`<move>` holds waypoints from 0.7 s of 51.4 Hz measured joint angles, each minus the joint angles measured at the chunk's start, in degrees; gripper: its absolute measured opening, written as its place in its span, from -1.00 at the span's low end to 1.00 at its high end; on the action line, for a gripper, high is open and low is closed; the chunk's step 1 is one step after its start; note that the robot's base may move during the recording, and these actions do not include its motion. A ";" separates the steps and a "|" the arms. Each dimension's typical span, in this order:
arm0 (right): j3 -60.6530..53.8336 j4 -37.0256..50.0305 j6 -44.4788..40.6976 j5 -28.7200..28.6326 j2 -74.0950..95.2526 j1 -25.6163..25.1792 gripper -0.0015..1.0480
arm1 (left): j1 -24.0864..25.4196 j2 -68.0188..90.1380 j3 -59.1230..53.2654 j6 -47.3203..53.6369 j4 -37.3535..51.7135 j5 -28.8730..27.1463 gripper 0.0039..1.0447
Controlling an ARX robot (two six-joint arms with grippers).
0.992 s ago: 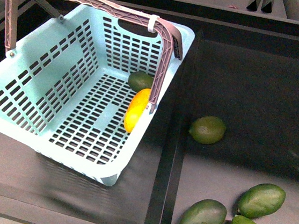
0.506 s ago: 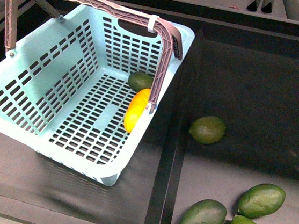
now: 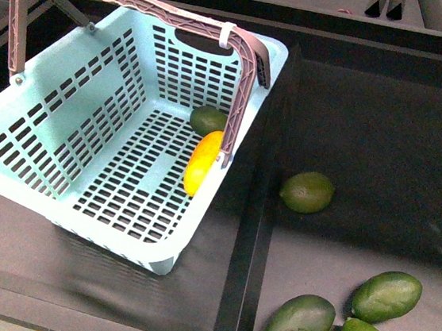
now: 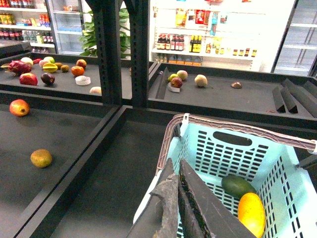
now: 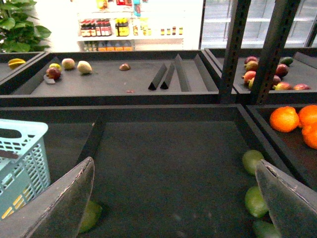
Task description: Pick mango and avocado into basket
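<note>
Dark store shelving fills the front view, unchanged over the last second: the basket (image 3: 65, 128) already holds the mango (image 3: 201, 163) and the avocado (image 3: 208, 120), so the task looks complete. Left wrist view: left hand (image 4: 177, 198) pressed together, empty, above the basket. Right wrist view: right hand (image 5: 178, 198) spread apart, empty.

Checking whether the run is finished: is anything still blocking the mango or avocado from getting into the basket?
Nothing visible does: the elongated yellow-orange mango and one dark green egg-shaped avocado already lie inside the aqua-teal slotted plastic basket.
</note>
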 joint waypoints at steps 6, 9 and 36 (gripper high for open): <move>0.00 0.00 0.00 0.00 0.00 0.00 0.83 | 0.00 -0.26 0.00 0.00 -0.13 -0.02 -0.96; 0.00 0.00 0.00 0.00 0.00 0.00 0.83 | 0.00 -0.28 0.00 0.00 -0.17 -0.02 -0.96; 0.00 0.00 0.00 0.00 0.00 0.00 0.83 | 0.00 -0.28 0.00 -0.02 -0.17 -0.02 -0.03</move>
